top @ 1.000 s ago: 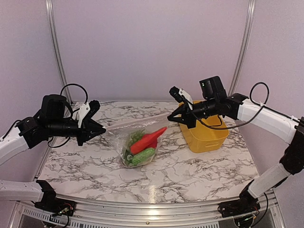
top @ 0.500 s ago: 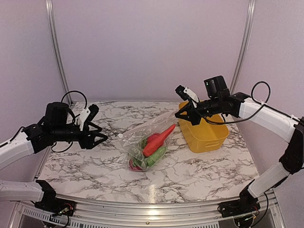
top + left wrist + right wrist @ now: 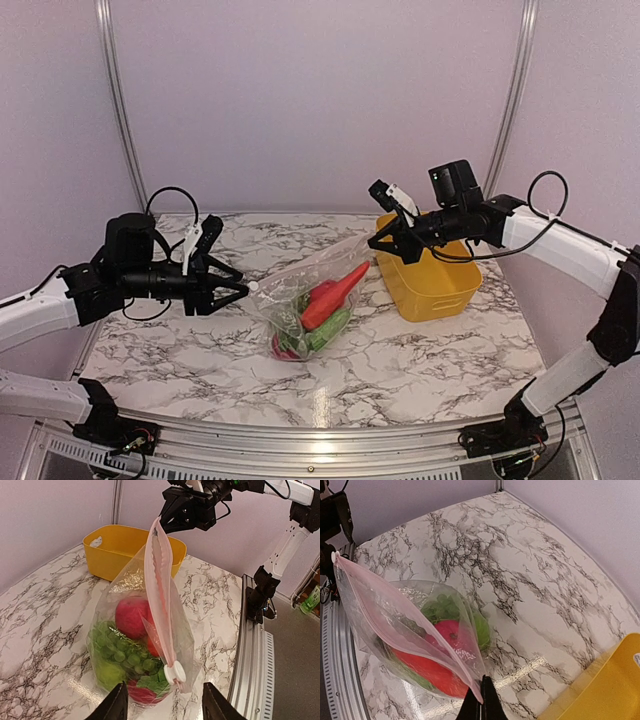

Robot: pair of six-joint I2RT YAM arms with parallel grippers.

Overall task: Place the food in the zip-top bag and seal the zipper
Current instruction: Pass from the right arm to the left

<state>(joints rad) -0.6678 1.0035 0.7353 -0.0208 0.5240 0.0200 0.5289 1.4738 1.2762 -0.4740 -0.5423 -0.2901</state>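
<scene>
The clear zip-top bag point(image 3: 300, 305) hangs slack from its right corner, its bottom resting on the marble table point(image 3: 420, 360). Inside is the food: a long red-orange piece point(image 3: 335, 292), green pieces point(image 3: 325, 330), and in the left wrist view a red fruit point(image 3: 132, 617) and green grapes point(image 3: 120, 652). My right gripper point(image 3: 380, 240) is shut on the right end of the pink zipper strip point(image 3: 400, 625). My left gripper point(image 3: 235, 290) is open, its fingers either side of and just short of the white slider point(image 3: 175, 672) at the zipper's left end. The zipper point(image 3: 160, 580) looks pressed together.
A yellow plastic basket point(image 3: 432, 280) stands on the table right of the bag, under my right arm; it also shows in the left wrist view point(image 3: 125, 545) and the right wrist view point(image 3: 605, 685). The table's metal front rail point(image 3: 252, 655) runs along the near edge.
A second ago the bag was stretched taut between both grippers. The left gripper has let go, opened, and moved right towards the slider. The right gripper moved slightly, and the bag hangs slack.
</scene>
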